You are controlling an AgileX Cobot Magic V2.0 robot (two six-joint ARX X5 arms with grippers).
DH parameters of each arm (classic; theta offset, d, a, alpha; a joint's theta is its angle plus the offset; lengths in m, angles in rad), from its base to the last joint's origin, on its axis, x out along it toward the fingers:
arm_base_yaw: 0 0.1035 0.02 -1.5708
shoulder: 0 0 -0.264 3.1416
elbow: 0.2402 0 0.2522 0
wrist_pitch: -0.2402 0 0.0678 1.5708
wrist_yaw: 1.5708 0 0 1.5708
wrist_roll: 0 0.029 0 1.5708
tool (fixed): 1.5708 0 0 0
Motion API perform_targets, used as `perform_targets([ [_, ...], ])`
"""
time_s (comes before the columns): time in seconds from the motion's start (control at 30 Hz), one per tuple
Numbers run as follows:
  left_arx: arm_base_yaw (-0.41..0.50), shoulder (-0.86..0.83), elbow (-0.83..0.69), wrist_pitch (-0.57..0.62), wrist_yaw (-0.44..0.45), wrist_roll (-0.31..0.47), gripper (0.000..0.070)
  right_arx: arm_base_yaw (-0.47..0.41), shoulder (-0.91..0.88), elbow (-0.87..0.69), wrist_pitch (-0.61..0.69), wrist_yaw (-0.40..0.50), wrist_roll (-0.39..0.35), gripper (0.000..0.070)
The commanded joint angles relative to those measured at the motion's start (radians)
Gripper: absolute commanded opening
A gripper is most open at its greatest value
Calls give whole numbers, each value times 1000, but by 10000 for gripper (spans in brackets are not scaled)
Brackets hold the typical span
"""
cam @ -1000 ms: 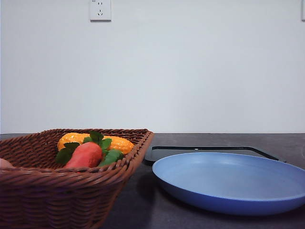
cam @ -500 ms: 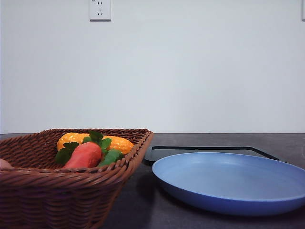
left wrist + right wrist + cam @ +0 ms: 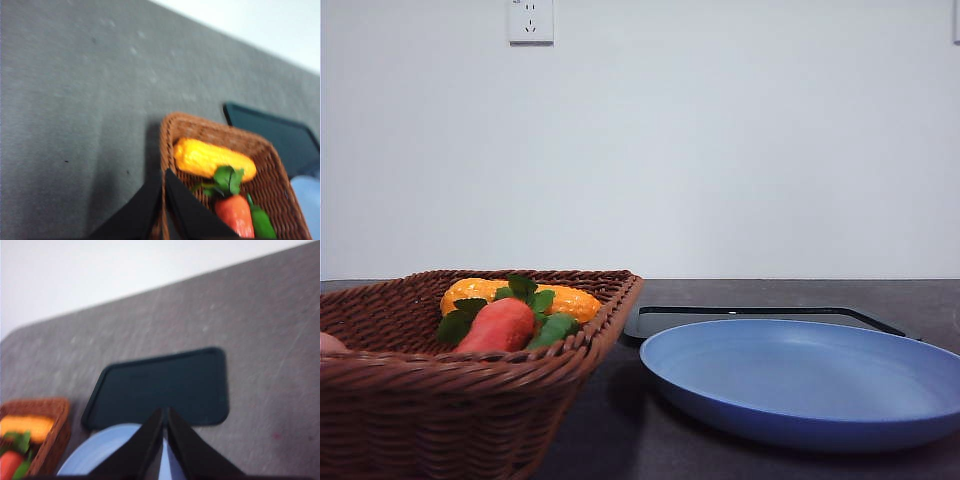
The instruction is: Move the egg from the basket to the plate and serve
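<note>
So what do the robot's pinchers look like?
Both are plain matte black. The left gripper has two smooth, flat fingers that taper to sharp points, like a bird's beak. The right gripper looks just the same. No cables, stickers or markings show on the parts in view.

A: Has anything in the front view shifted since a second ago?

B: Hardly. The basket [image 3: 470,370] sat a hair lower and to the left half a second back; now its rim corner is again where it was at the start.

A: And what lies in it?

B: The corn [image 3: 520,297] and the leafy red vegetable [image 3: 500,325] wobbled along with it by the same trifle. That is all.
</note>
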Motion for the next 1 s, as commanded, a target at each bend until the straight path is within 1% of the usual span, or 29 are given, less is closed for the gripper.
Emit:
perform_targets([
  [0.0,-13,69,60,-34,23,97,0,0,52,33,-29,-29,-54,0],
  [0.17,-67,235,201,-164,96,208,0,0,195,81,-119,-115,-70,0],
  [0.27,-106,309,268,-241,100,232,0,0,273,82,-172,-175,-95,0],
  [0.33,-132,345,293,-265,113,239,0,1,321,82,-208,-202,-107,0],
  [0.4,-157,370,304,-268,129,239,0,1,366,82,-236,-223,-118,36],
  [0.43,-168,379,305,-267,131,239,4,3,387,82,-244,-226,-123,78],
  [0.5,-188,393,305,-261,132,237,34,5,425,82,-251,-227,-125,152],
  [0.53,-197,398,305,-261,131,236,77,5,443,82,-251,-227,-128,173],
  [0.6,-214,406,305,-260,131,233,196,5,482,82,-251,-227,-134,185],
  [0.63,-220,409,305,-261,131,218,254,5,502,82,-246,-227,-137,185],
  [0.7,-229,412,305,-261,131,197,330,6,541,82,-236,-227,-139,185],
  [0.77,-237,413,305,-261,131,184,340,9,585,81,-216,-227,-138,185],
  [0.97,-248,413,305,-261,131,167,340,46,715,81,-117,-227,-118,185],
])
